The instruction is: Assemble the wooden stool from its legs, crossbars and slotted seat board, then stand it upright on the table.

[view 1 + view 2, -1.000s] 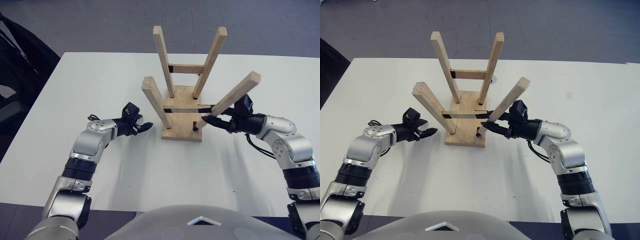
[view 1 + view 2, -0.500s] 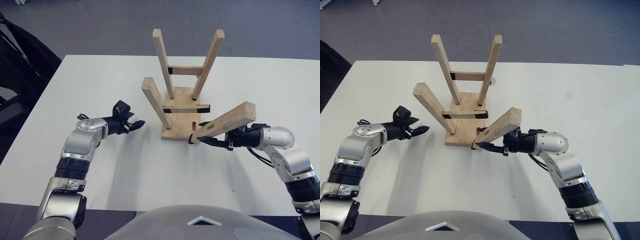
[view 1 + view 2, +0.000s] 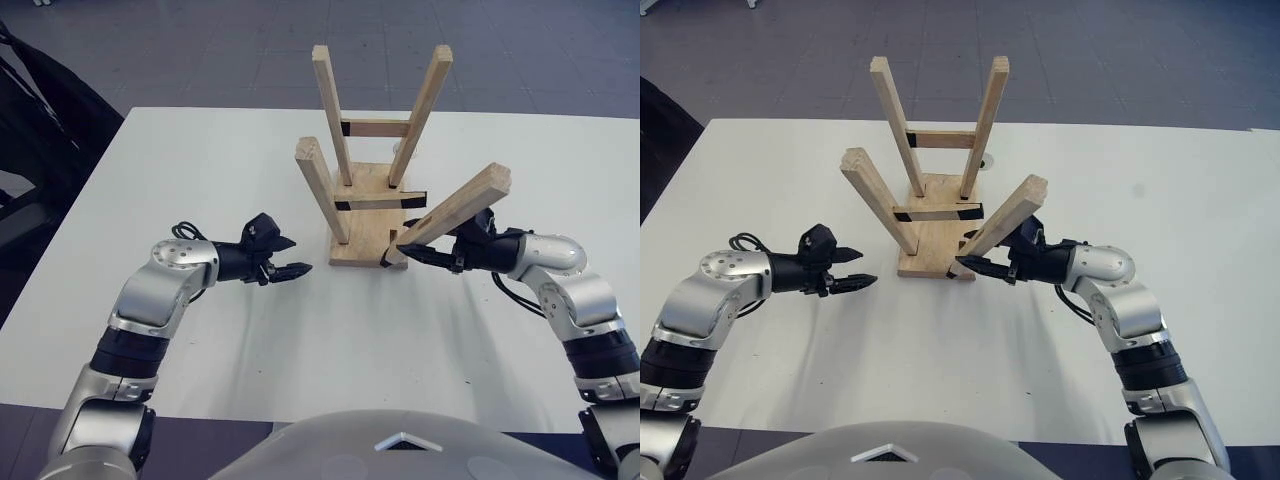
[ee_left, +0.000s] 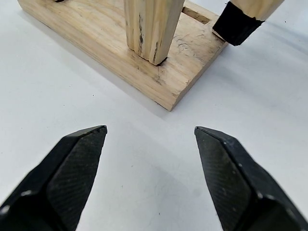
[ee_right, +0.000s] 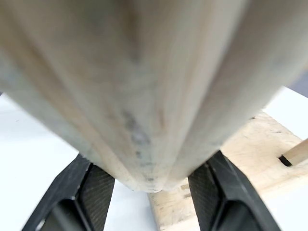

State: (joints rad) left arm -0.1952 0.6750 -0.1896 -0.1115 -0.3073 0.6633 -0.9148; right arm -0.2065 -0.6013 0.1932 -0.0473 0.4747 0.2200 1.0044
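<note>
Jaws of the right gripper (image 3: 408, 250) are clamping the lower end of a loose leg (image 3: 455, 207), which is tilting up to the right from the near right corner of the seat board (image 3: 365, 243); left gripper (image 4: 150, 130) jaws are standing wide apart, low over the table (image 3: 300, 350) just left of the board. Pale board is lying flat mid-table, carrying three raised legs (image 3: 332, 110) and two black-ended crossbars (image 3: 376, 128).

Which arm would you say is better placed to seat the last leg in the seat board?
Right. The right gripper holds the loose leg, with its lower end at the near right corner of the seat board. The left gripper is open and empty, apart from the board.
</note>
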